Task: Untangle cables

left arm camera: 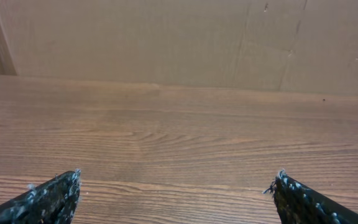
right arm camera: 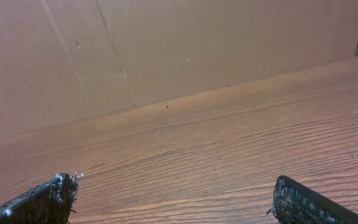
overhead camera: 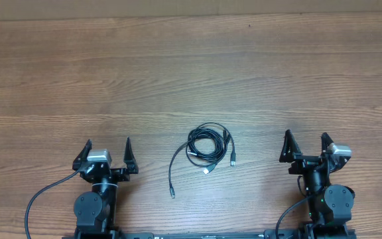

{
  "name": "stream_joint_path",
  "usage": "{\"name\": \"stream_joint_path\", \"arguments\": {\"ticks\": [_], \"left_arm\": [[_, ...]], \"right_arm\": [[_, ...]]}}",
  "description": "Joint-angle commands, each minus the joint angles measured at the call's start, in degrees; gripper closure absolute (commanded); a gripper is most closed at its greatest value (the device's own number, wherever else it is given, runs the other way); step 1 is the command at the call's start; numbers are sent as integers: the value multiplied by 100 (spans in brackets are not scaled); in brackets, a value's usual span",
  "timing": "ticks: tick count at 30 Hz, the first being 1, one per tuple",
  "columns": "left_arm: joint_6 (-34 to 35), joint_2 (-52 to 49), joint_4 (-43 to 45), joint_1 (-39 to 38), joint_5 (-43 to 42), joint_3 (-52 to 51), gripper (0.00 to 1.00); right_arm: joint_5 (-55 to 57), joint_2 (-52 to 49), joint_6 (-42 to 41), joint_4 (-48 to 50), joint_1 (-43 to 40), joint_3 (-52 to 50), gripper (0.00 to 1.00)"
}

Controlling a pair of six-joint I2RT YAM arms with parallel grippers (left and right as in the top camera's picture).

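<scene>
The cables [overhead camera: 206, 147] are thin black cords lying in a loose coil on the wooden table, midway between the arms, seen in the overhead view, with a bit at the left wrist view's lower right edge. One strand trails left and down to a plug [overhead camera: 172, 194]; silver-tipped plugs lie at the coil's lower right. My left gripper [overhead camera: 106, 151] is open and empty, to the left of the coil. My right gripper [overhead camera: 306, 145] is open and empty, to the right of it. Both wrist views show open fingertips, the left gripper [left arm camera: 178, 190] and the right gripper [right arm camera: 174, 199], over bare wood; only a bit of cable shows, at the left view's lower right edge.
The wooden table [overhead camera: 191, 73] stretches far behind the coil. A cardboard-coloured wall [left arm camera: 166, 37] stands at its far edge, also in the right wrist view [right arm camera: 166, 50]. Thick black arm wires [overhead camera: 38, 199] run beside each arm base.
</scene>
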State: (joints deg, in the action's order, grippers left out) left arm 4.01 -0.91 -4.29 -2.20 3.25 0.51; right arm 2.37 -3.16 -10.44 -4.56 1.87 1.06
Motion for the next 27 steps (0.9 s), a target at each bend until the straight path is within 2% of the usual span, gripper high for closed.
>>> {"name": "stream_joint_path", "arguments": {"ticks": [1, 19, 27], "left_arm": [[-127, 26, 7, 26, 13, -20, 1], [-129, 26, 7, 26, 13, -20, 0], [-127, 26, 7, 26, 13, -20, 0]], "right_arm": [[55, 52, 48, 9, -39, -61, 0], [31, 52, 46, 11, -39, -61, 0], [-474, 52, 0, 0, -39, -61, 0]]}}
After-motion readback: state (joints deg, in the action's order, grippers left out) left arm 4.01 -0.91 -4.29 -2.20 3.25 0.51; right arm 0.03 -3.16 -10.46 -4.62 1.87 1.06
